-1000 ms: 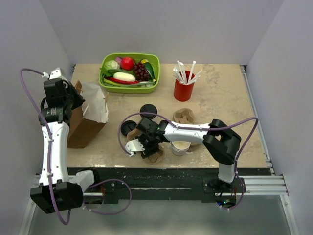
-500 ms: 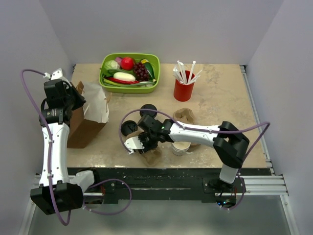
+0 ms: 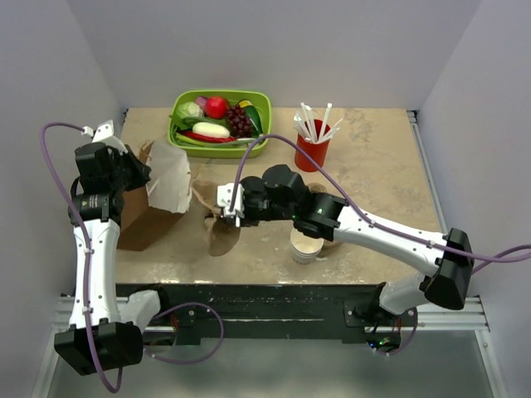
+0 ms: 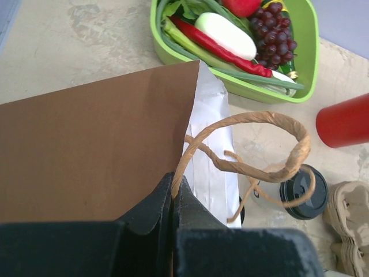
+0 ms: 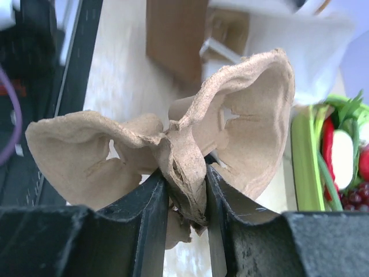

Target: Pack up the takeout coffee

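Observation:
The takeout coffee [image 4: 304, 183], a white cup with a black lid, stands on the table beyond the bag in the left wrist view; in the top view my right arm hides it. My right gripper [image 5: 185, 179] [image 3: 229, 211] is shut on the middle ridge of a brown pulp cup carrier [image 5: 242, 127] [image 3: 220, 236], which hangs lifted just right of the bag. My left gripper [image 4: 173, 182] [image 3: 137, 170] is shut on the twisted paper handle [image 4: 259, 121] of the brown paper bag [image 4: 98, 144] [image 3: 153, 207]. The bag's white-lined mouth faces right.
A stack of lidless white cups [image 3: 305, 245] stands near the front edge, and a second pulp carrier [image 3: 322, 199] lies partly under my right arm. At the back are a green tray of produce [image 3: 220, 120] and a red cup of straws [image 3: 311, 151].
My right gripper closed on the carrier, lifted it off the table's front edge and carried it back toward the bag's mouth. The left gripper kept hold of the handle, and the bag shifted slightly right.

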`<state>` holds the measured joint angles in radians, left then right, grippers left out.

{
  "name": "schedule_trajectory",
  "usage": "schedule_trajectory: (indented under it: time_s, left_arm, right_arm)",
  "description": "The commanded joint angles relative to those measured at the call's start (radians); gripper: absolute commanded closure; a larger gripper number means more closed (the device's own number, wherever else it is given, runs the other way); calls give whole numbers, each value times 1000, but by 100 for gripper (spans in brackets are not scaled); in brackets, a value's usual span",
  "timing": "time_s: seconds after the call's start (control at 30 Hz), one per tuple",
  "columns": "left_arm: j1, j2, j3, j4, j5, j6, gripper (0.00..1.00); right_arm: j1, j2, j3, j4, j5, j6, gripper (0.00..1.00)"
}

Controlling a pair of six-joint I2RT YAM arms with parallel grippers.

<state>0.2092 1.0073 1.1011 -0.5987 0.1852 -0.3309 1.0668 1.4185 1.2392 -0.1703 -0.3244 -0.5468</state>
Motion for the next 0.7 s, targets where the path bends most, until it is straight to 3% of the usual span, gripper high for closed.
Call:
schedule_trajectory:
  time_s: [0.0, 0.3, 0.67]
  left_arm:
    - [7, -50, -30, 71, 102, 44, 100]
    - [7, -59, -38, 82, 120, 46, 100]
    - [6, -61, -41, 86, 154, 49, 100]
  right_arm:
    - [2, 46, 149, 104, 2, 189, 68]
    - [-70, 315, 495, 71, -56, 537, 64]
    - [-77, 519, 648, 80, -16, 608, 68]
